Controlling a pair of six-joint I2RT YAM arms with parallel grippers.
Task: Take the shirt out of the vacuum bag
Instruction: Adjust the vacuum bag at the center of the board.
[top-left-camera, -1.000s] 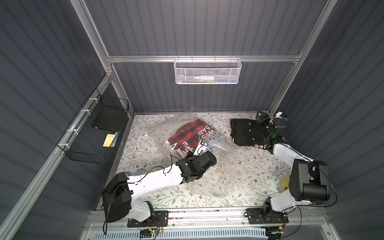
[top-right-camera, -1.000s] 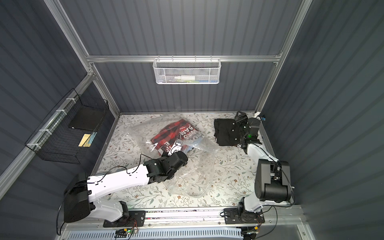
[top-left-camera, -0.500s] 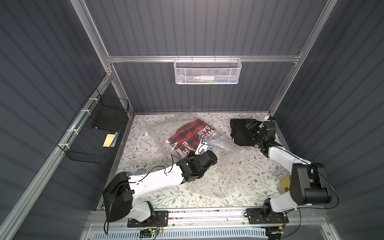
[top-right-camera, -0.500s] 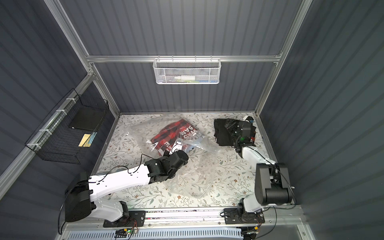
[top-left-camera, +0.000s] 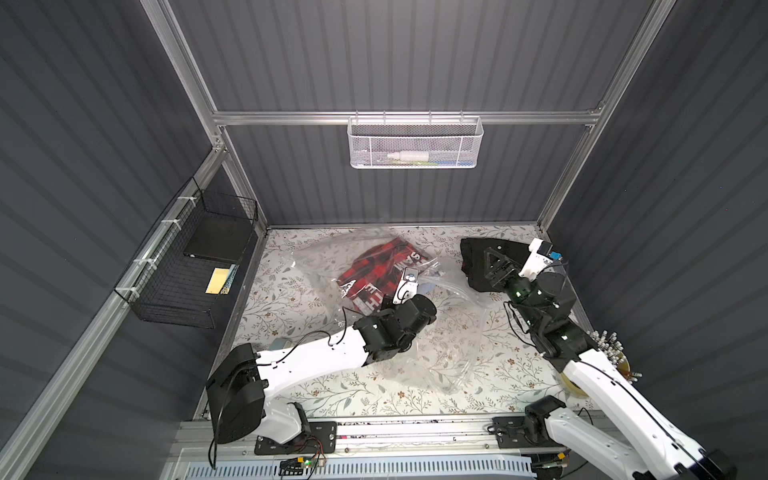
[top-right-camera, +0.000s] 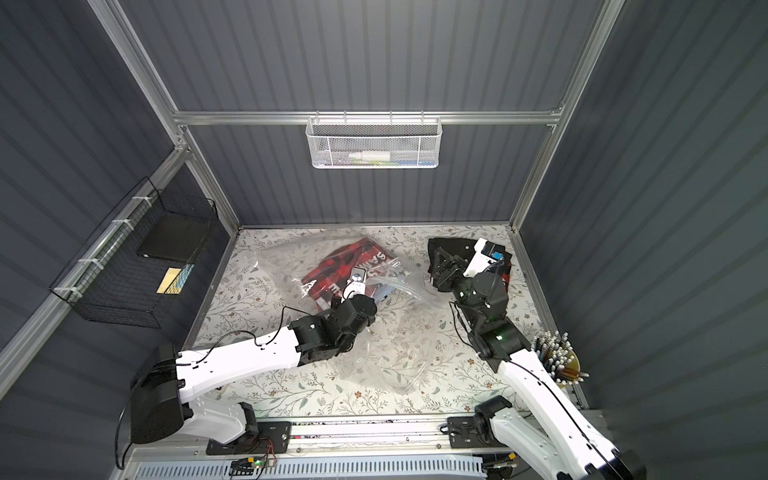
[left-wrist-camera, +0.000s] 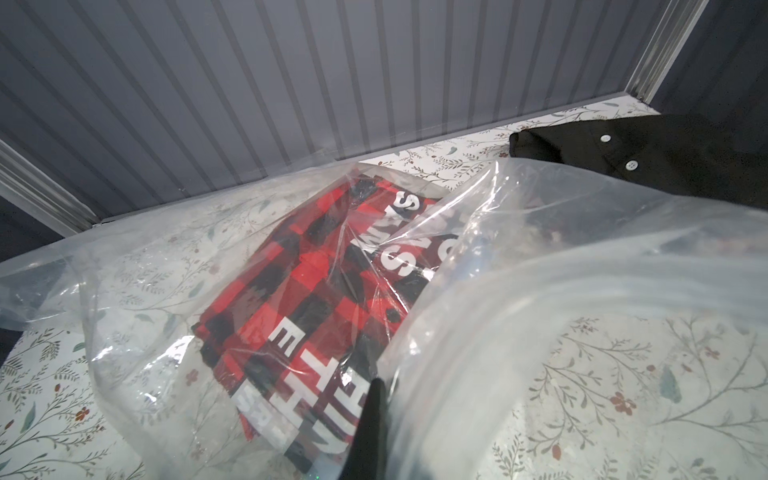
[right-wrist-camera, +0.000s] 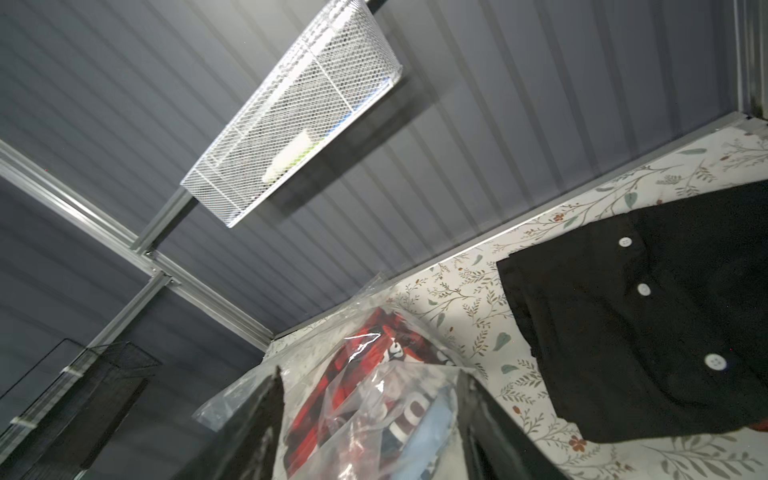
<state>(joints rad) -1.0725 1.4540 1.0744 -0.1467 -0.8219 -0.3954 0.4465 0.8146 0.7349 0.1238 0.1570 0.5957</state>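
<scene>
**Shirt removal part done: one garment out of the bag, one still inside**

Tabletop scene seen from above, with two robot arms reaching over a large, crinkled, see-through vacuum bag (top-left-camera: 316, 266) that lies slack on a floral table (top-left-camera: 332, 399).

A folded red plaid shirt (top-left-camera: 374, 270), red and black checks with big white lettering, is still inside the bag, near its middle, wholly under the plastic. Something pale blue (right-wrist-camera: 428, 432) sits next to it inside the bag, toward the open end; what it is cannot be told.

A black shirt (top-left-camera: 473, 253) with white buttons lies flat on the table just beside the bag's open end, fully outside the plastic. So, by the look of it, one shirt has been taken out and set down.

The left gripper (left-wrist-camera: 376, 390) is at the bag's near edge with its jaws closed. The left wrist view shows plastic pulled up taut from it, so it seems to be pinching the bag's upper layer and holding the mouth raised.

The right gripper (right-wrist-camera: 370, 374) hangs just outside the bag's open end, between the bag and the black shirt. Its jaws stand apart and hold nothing, and they are aimed into the bag toward the plaid shirt.

Judging from this, the plaid shirt remains to be done: reach into the mouth, grip it, and draw it clear while the bag is held back.
</scene>
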